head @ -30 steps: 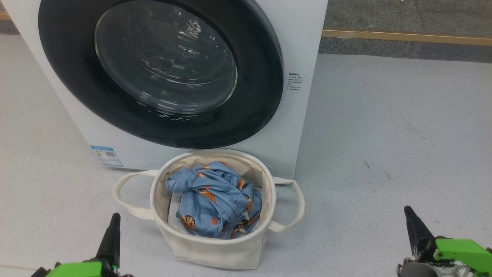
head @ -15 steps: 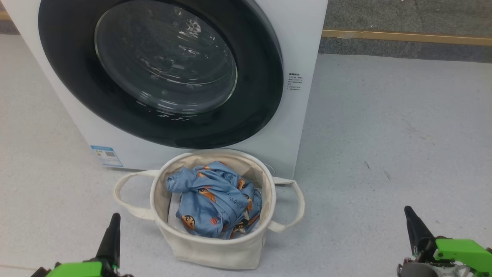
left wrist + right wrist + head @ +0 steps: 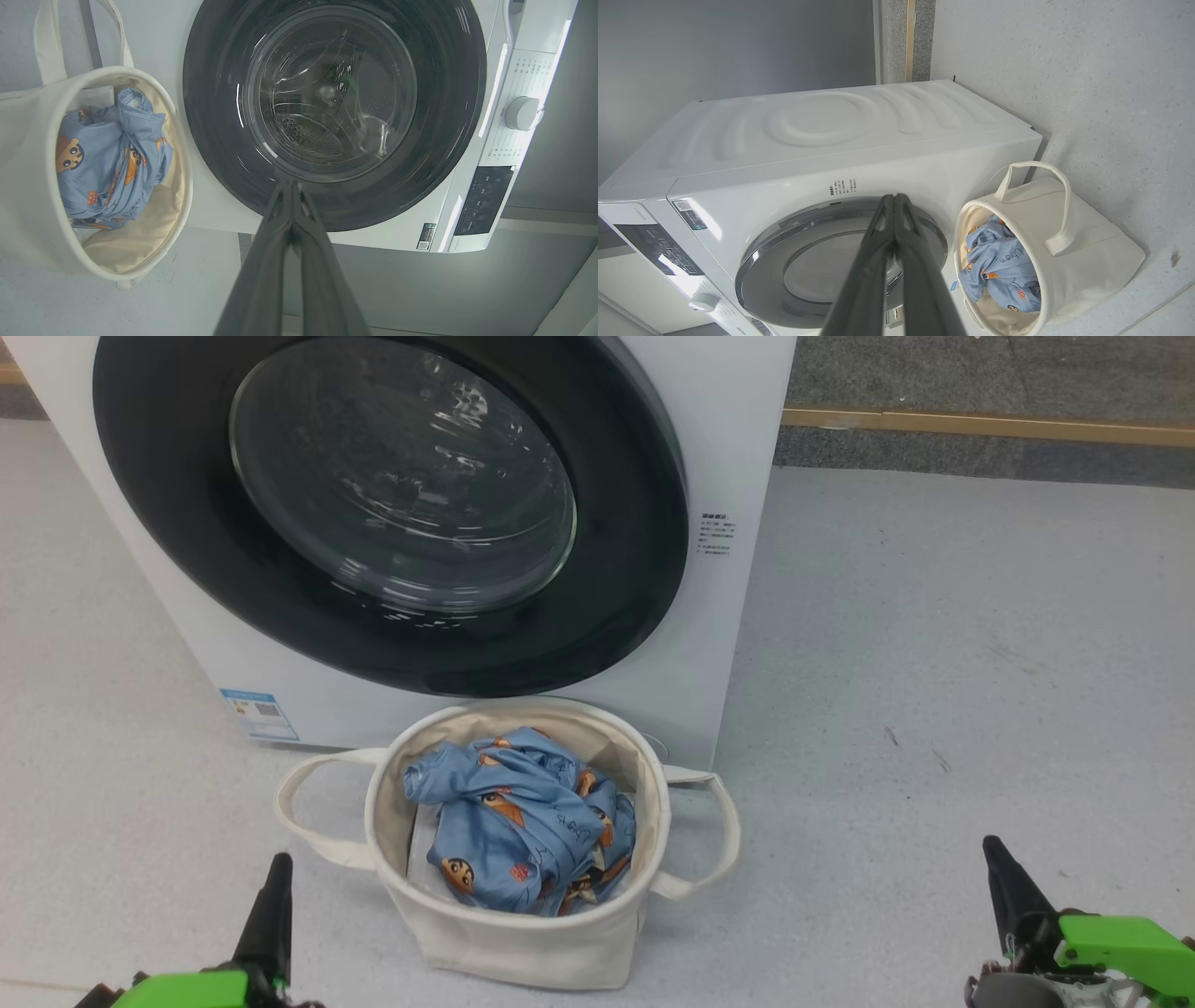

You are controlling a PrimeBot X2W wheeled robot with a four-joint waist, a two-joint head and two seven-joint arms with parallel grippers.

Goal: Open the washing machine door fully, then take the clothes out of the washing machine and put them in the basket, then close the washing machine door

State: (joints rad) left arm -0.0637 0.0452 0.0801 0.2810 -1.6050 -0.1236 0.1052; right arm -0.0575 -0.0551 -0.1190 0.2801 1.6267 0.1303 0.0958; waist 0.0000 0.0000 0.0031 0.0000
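Currently you have the left gripper [image 3: 277,863] low at the left, fingers pressed together, holding nothing. Centre: the washing machine door [image 3: 635,579] sits shut against the washing machine [image 3: 738,448], and the clothes [image 3: 523,821] lie bunched in the basket [image 3: 523,943] just before it. Your right gripper [image 3: 991,847], low right, is likewise closed and empty.

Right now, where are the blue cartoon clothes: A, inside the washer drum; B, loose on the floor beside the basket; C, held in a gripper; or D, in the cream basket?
D: the clothes lie bunched inside the basket, which stands in front of the shut washing machine door.
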